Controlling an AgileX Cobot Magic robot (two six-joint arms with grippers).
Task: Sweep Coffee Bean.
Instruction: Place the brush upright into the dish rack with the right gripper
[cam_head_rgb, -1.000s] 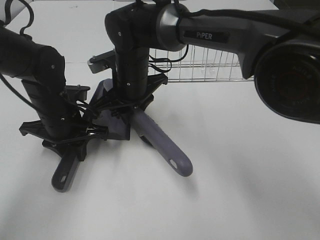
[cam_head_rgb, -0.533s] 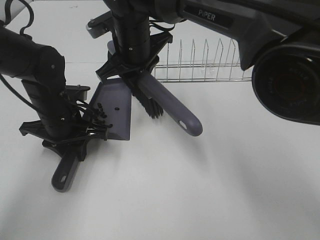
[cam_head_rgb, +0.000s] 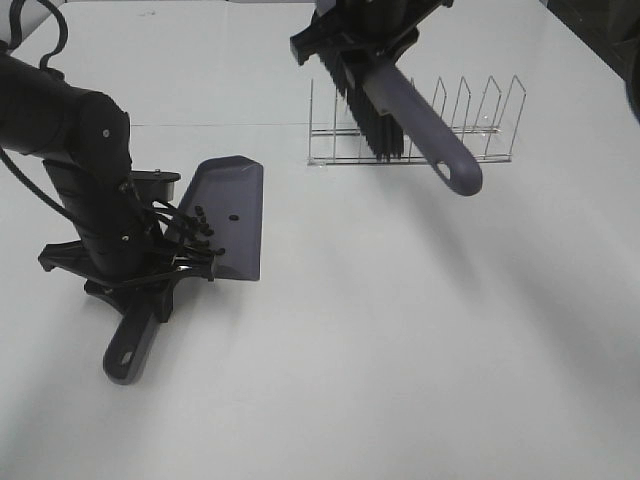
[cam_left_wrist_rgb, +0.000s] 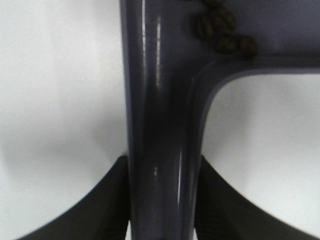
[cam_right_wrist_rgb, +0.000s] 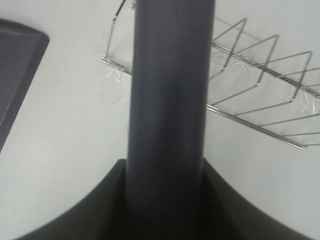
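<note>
A grey-purple dustpan (cam_head_rgb: 228, 215) lies on the white table at the left. Its handle (cam_head_rgb: 131, 345) points toward the front. My left gripper (cam_head_rgb: 135, 283) is shut on that handle (cam_left_wrist_rgb: 162, 125). Several dark coffee beans (cam_left_wrist_rgb: 220, 30) lie in the pan by the handle; they also show as small dark specks in the high view (cam_head_rgb: 203, 232). My right gripper (cam_head_rgb: 362, 45) is shut on a brush (cam_head_rgb: 410, 115), held in the air over the wire rack, with its black bristles (cam_head_rgb: 372, 128) pointing down and its handle (cam_right_wrist_rgb: 170, 100) tilted toward the front right.
A wire dish rack (cam_head_rgb: 415, 130) stands at the back of the table, below the brush; it also shows in the right wrist view (cam_right_wrist_rgb: 260, 90). The bulky left arm (cam_head_rgb: 70, 140) stands over the dustpan's handle.
My right gripper has lifted the brush away from the dustpan and carried it back and to the right, over the rack. The left gripper and dustpan have not moved.
</note>
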